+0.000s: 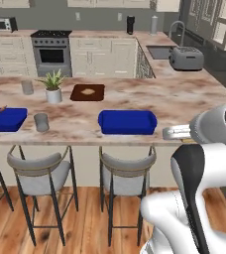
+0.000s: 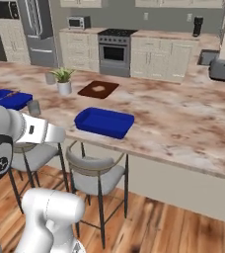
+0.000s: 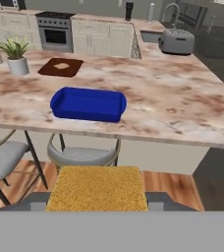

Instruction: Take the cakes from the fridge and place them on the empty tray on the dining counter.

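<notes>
Left base view: the empty blue tray point(image 1: 127, 122) sits at the near edge of the dining counter point(image 1: 194, 106), above a stool point(image 1: 126, 173). Right base view: the tray point(image 2: 104, 122) lies just to the right of the arm. Hand view: the gripper point(image 3: 98, 199) holds the tan-golden cake point(image 3: 97, 188) between its fingers, short of the tray point(image 3: 88, 104); released early, it would likely drop onto the stool point(image 3: 82, 156) or floor.

A deep blue tray point(image 2: 104, 122) sits near the front edge of the marbled counter point(image 2: 183, 118), a grey-cushioned stool point(image 2: 95, 174) below. A dark brown board point(image 2: 98, 89) and potted plant point(image 2: 63, 81) lie behind it.
</notes>
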